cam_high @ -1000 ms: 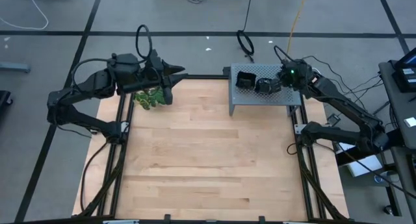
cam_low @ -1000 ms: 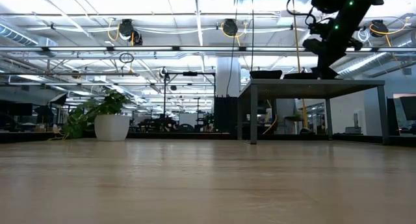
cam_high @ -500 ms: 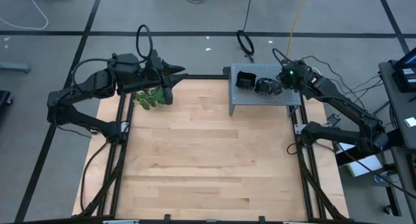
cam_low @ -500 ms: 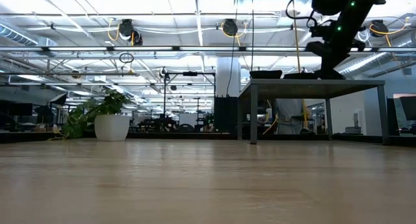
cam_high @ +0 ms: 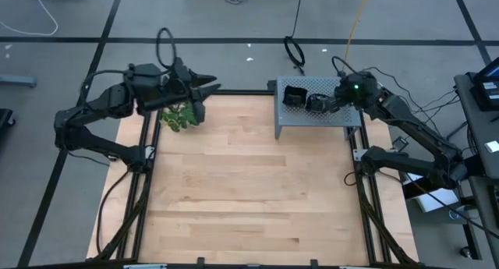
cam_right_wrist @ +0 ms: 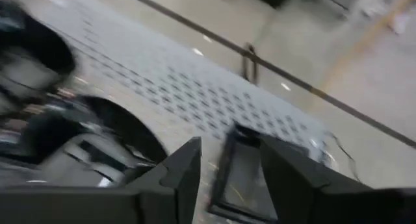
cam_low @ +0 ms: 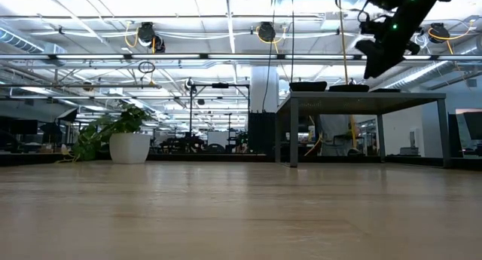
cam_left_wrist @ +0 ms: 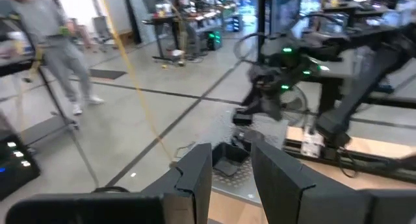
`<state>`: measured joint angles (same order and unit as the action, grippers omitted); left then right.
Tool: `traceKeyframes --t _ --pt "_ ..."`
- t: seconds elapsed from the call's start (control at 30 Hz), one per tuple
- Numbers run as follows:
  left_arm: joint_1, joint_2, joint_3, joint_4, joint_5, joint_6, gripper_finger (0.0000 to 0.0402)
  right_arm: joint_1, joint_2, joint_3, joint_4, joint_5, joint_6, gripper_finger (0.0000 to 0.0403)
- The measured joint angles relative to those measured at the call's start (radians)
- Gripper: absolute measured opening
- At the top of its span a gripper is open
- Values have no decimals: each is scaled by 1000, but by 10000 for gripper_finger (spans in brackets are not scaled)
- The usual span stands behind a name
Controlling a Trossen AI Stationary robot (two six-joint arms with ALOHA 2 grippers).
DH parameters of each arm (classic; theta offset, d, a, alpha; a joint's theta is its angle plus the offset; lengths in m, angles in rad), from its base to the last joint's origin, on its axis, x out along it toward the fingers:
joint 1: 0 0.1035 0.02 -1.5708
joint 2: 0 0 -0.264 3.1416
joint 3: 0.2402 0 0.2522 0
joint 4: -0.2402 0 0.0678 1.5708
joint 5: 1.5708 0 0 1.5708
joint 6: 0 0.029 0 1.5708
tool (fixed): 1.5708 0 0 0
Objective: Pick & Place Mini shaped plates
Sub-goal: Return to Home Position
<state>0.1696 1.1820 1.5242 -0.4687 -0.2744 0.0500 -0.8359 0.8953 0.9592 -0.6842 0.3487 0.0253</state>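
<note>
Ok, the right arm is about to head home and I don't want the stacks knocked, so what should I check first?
1. Right gripper empty: ok, open, nothing between its fingers.
2. Right gripper above the shelf: ok, the low view shows a gap over its top.
3. Square plates resting on the shelf: ok.
4. Round plates beside them: ok.
5. Stacks squarely aligned: cannot tell.
6. Left gripper out of the way: ok, open, over the plant, well away from the shelf.
</note>
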Motion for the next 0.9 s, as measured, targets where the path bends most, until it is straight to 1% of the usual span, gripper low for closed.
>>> traceKeyframes --t 0.1,0.2,0.3,0.53,0.63,0.73,0.9 --pt "0 -39 0 -2 -35 15 111 0 -50 0 64 -119 -18 154" --pt "0 -88 0 -16 -45 22 111 0 -112 0 139 -239 -20 151" --pt "-1 -148 0 -62 -46 11 111 0 -185 0 169 -298 -31 145" --pt "-2 -288 0 -209 -42 -60 111 0 -365 0 156 -297 -29 139" --pt "-2 -328 0 -274 -42 -56 111 0 -433 1 154 -297 15 138" --pt "-2 -371 0 -334 -49 -52 111 0 -489 -3 104 -295 63 136" --pt "-2 -431 0 -413 -60 -64 111 0 -592 -73 91 -294 103 135"
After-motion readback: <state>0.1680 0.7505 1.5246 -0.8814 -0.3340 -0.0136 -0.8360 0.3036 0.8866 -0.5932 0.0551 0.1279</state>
